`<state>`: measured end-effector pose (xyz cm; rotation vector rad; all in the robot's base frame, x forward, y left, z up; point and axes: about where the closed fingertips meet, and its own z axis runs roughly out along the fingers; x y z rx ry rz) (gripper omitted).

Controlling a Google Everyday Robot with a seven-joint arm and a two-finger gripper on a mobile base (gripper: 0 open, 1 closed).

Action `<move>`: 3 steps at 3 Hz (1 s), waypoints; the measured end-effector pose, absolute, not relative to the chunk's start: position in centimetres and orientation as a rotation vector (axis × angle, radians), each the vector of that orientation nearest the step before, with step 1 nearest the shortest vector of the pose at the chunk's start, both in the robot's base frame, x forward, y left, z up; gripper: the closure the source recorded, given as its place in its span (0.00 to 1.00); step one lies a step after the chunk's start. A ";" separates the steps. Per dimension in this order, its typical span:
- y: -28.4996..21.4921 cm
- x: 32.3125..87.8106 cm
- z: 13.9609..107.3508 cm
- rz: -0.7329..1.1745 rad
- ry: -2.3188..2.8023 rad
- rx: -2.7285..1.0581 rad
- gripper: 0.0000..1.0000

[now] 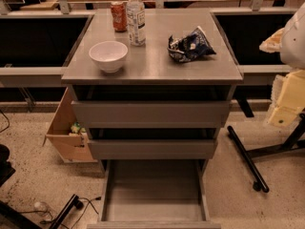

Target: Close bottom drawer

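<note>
Bottom drawer (153, 190) open; jaws away at right edge.

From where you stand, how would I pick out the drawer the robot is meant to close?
Find the grey cabinet with a white bowl on top. Of its three drawers, the bottom drawer is the lowest and narrowest. It alone is pulled far out, showing a long shallow tray; the gripper is at the right edge, away from it.

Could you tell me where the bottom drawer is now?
The narrow grey bottom drawer is pulled open at the lower centre of the camera view, below the medium grey drawer; the gripper is at the right edge.
</note>
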<state>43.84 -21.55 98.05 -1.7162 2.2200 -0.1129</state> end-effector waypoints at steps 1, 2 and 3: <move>-21.6 43.8 98.0 -0.113 2.220 -1.716 0.00; -20.6 43.7 95.7 -0.093 2.218 -1.715 0.00; -18.8 42.4 91.3 -0.070 2.204 -1.685 0.00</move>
